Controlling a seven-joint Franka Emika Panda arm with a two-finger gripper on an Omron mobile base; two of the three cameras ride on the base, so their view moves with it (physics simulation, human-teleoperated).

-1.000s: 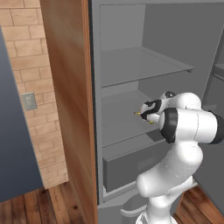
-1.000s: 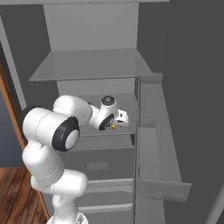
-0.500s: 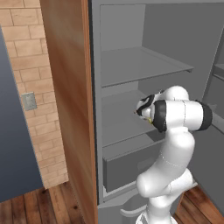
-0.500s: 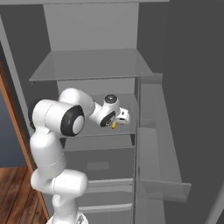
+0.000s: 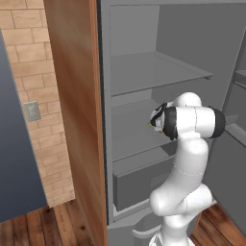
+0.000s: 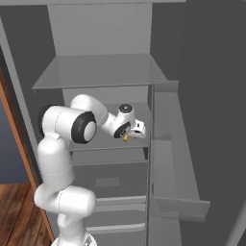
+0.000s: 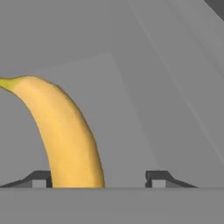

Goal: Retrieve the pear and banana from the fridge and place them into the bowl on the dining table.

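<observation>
The fridge (image 5: 158,72) stands open, and my arm reaches onto its middle shelf (image 6: 96,142). The banana (image 7: 65,131), yellow-orange and curved, lies on that shelf between my fingertips. In the hand view it touches the left fingertip (image 7: 40,179), while a gap separates it from the right one. My gripper (image 7: 98,179) is open around its lower end. From the right base view the gripper (image 6: 132,133) points down at the shelf with a bit of the banana (image 6: 126,138) under it. The left base view has the gripper (image 5: 153,120) over the shelf's middle. The pear, bowl and dining table are out of view.
An upper shelf (image 6: 101,69) hangs above the hand and a drawer (image 5: 139,180) sits below. The open fridge door with its bins (image 6: 175,144) stands to the right. A wooden panel (image 5: 77,120) and a brick wall (image 5: 33,96) lie left.
The hand has pushed further in over the middle shelf, the elbow swinging with it. The jaws have narrowed around the banana.
</observation>
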